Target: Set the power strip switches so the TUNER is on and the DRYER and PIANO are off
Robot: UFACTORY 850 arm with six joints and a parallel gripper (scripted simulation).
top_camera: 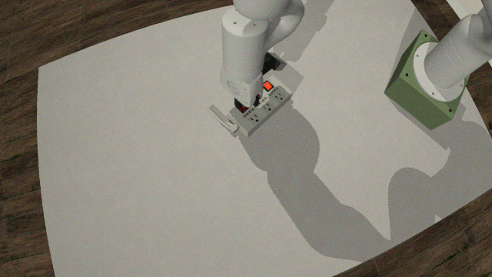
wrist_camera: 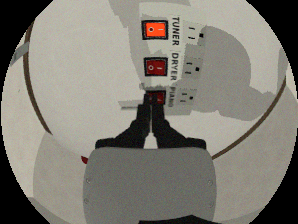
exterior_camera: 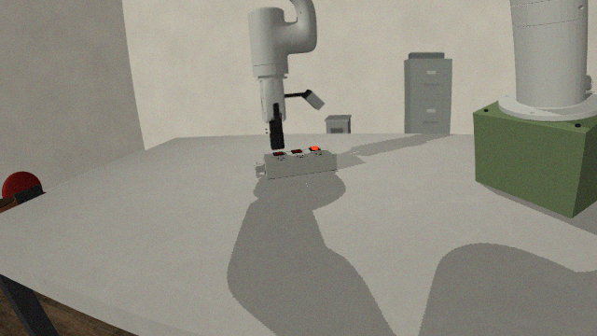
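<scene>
Centrally, the gripper [wrist_camera: 152, 111], fingers pressed together and empty, hides the nearest switch on the power strip [exterior_camera: 300, 163]; green base [exterior_camera: 532, 163] stands far right.

The top view looks down from high above the gripper [top_camera: 246, 105]. The exterior view looks across the table [exterior_camera: 140, 233] from far off. The wrist view sits just behind the gripper, close. All three share the power strip [top_camera: 265, 109].

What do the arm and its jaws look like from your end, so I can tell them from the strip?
The arm is smooth white, built of round tubular links, on a white flange over a green block base. The gripper has a grey body and two slim black jaws. A small grey camera bracket juts from the wrist. No cables show.
</scene>
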